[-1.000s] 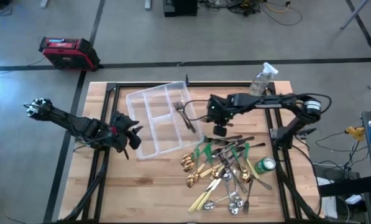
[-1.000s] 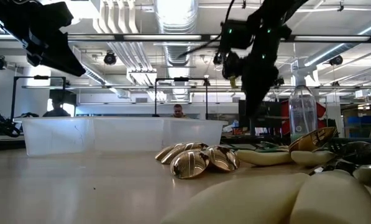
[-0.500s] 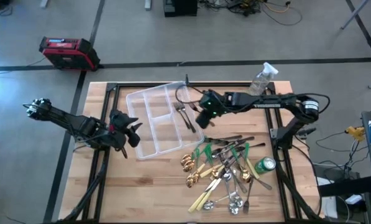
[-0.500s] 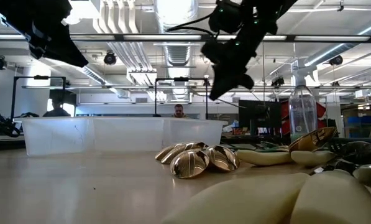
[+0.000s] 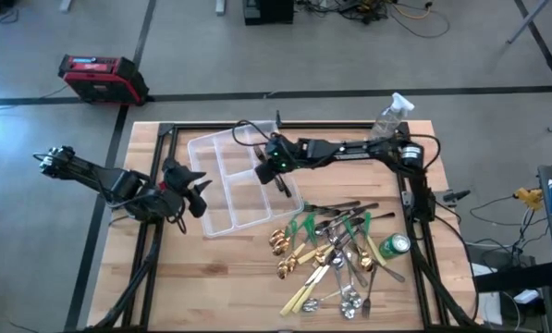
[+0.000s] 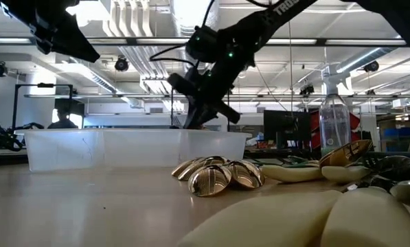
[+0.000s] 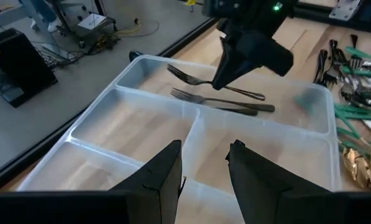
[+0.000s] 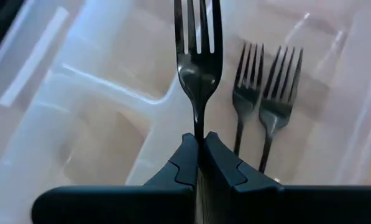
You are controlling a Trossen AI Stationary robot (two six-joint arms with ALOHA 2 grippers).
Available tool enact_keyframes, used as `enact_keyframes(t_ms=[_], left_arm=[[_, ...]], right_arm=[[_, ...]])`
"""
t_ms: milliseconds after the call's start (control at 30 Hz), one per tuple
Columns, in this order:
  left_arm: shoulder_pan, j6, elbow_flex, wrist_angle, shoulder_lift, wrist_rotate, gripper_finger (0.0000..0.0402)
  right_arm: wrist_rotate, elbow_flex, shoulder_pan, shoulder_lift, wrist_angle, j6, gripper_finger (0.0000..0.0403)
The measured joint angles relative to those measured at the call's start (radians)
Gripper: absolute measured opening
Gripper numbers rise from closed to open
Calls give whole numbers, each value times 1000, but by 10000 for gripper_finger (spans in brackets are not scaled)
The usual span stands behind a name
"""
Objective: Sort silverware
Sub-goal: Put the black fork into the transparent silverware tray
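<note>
The right pincer (image 5: 268, 163) reaches across to the clear divided tray (image 5: 222, 215) in the upper middle of the high view and hangs over its right-hand compartment. Its fingers are clamped tight on the handle of a dark fork (image 8: 197, 43), tines pointing away from the wrist. Two more dark forks (image 8: 260, 93) lie side by side on the floor of that same compartment, just beside the held one in the right wrist view.

The left pincer (image 5: 194, 192) waits at the tray's left edge, centre left of the high view, its fingers (image 7: 163, 171) a narrow gap apart and holding nothing.

The rest of the silverware pile (image 5: 336, 254) lies loose on the wooden tabletop (image 5: 220, 287) at lower right of the tray: gold spoons (image 5: 283, 245), green-handled pieces (image 5: 303, 225), shiny silver spoons (image 5: 348, 298) and cream-handled knives (image 5: 301, 294), overlapping each other. In the low view the gold spoon bowls (image 6: 215, 175) sit just in front of the tray wall (image 6: 122, 147).
</note>
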Motion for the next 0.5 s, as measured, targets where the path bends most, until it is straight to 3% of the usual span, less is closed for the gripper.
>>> enact_keyframes(t_ms=[200, 367, 500], left_arm=[[0, 8, 0, -18, 2, -1, 118], [0, 26, -1, -17, 3, -1, 118], [-1, 26, -6, -17, 6, -1, 118]], right_arm=[[49, 5, -3, 62, -119, 111, 0], [38, 6, -3, 86, -118, 167, 2], [33, 8, -8, 92, -121, 150, 30]])
